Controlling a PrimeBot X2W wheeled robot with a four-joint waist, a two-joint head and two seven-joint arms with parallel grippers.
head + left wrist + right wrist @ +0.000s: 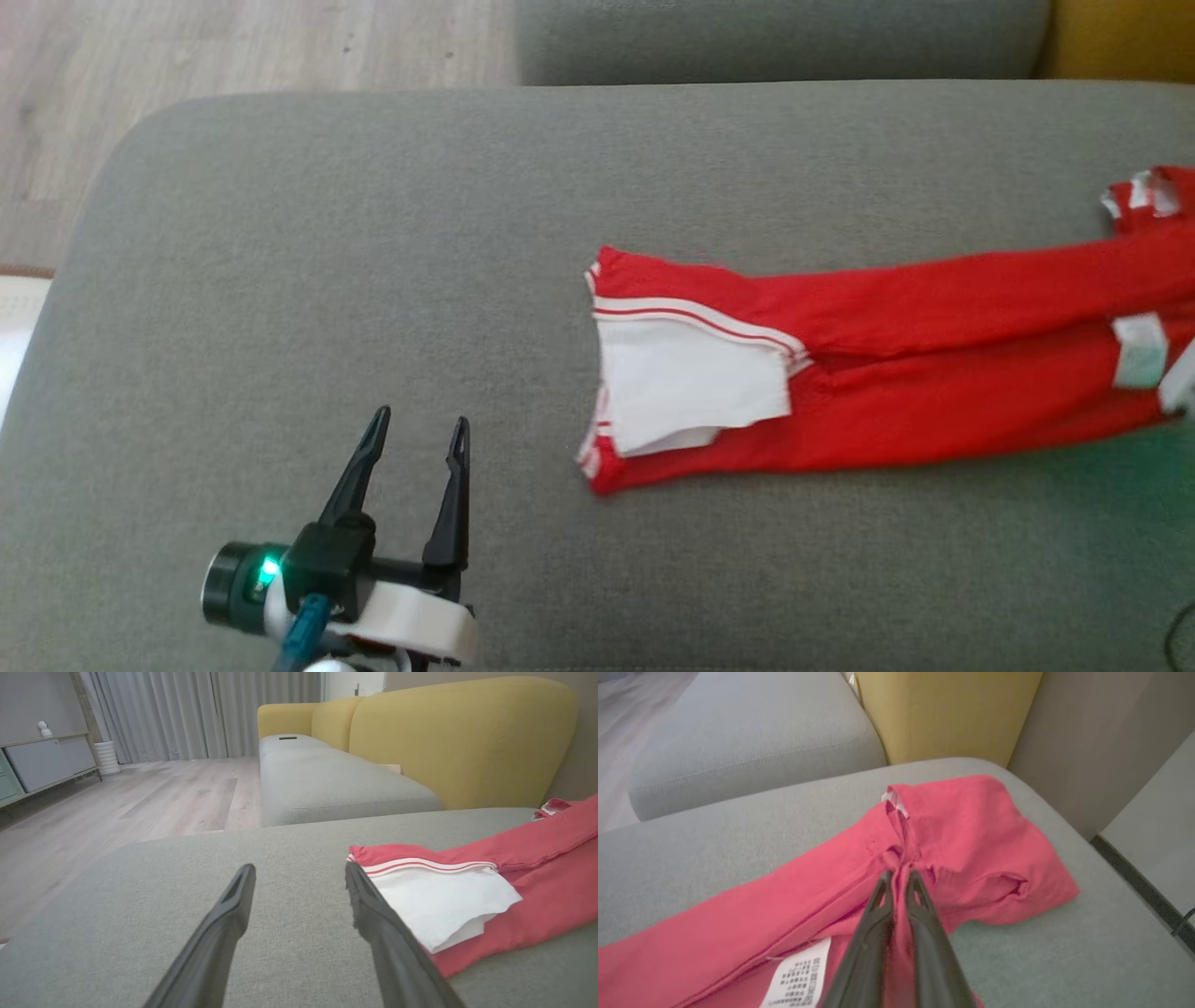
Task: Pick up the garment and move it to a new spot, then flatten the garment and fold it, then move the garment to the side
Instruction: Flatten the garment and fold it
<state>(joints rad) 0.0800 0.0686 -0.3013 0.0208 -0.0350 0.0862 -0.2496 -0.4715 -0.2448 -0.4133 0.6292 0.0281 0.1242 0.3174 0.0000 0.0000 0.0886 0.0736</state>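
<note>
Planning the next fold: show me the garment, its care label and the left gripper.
garment point(934, 411), head view, middle of the red fabric.
care label point(798, 975), right wrist view, centre of the printed tag.
left gripper point(420, 417), head view, midway between open fingertips.

Inspection recorded one red garment point(934, 373) bearing one printed label point(798, 975), one gripper (left gripper point(420, 417)), and two grey seat cushions point(280, 280) in the head view.
</note>
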